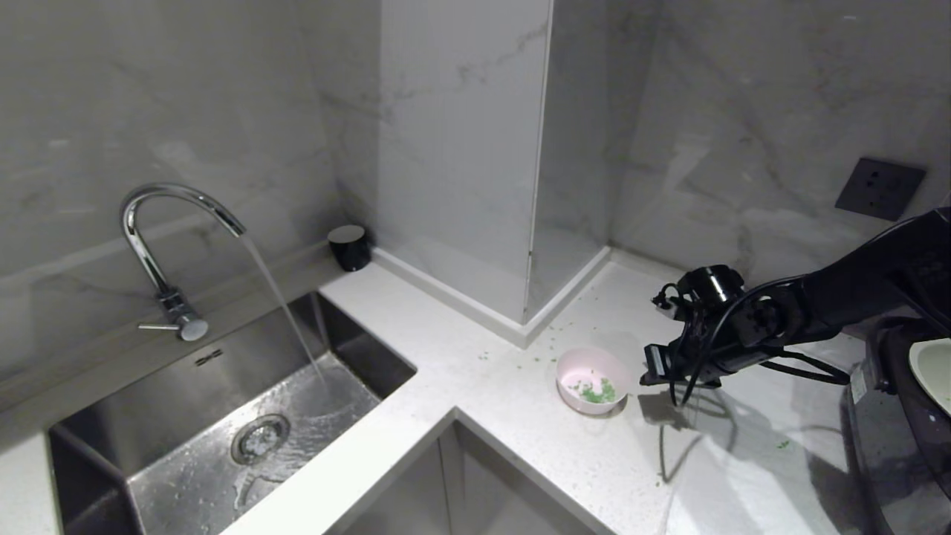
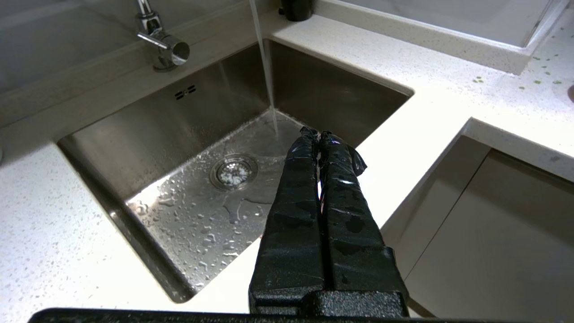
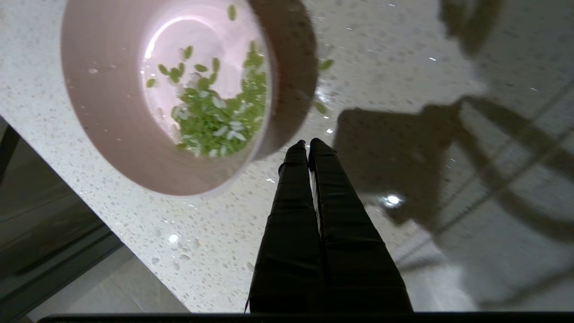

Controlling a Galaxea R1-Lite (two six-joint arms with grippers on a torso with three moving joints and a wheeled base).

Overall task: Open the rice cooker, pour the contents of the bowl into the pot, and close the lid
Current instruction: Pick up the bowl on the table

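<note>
The rice cooker (image 1: 903, 438) stands at the right edge of the head view, only partly in the picture. Its pale inner pot (image 1: 935, 371) shows at the top, so I judge that the opening step is already done; the lid itself is outside the pictures. The pouring is not yet done: the pink bowl (image 1: 592, 380) stands on the white desk (image 1: 520, 438), to the left of the cooker and well apart from it, and the green and white contents (image 1: 596, 391) lie in it. Some green bits are also scattered on the desk around the bowl. What is left, in my judgement, is to grasp the bowl, carry it to the pot, tip it, and then close the lid.

The bowl stands upright, with its mouth up. It is round, so it has no long axis to speak of. The contents are gathered at the near right side of its bottom.

The right gripper (image 1: 654, 365) hangs just beside the right rim of the bowl, without touching it, and its jaws are together and hold nothing. The left gripper (image 2: 319, 134) is parked over the near part of the steel sink (image 2: 112, 134), jaws together and empty. Water runs from the tap (image 1: 160, 238) into the sink.
</note>
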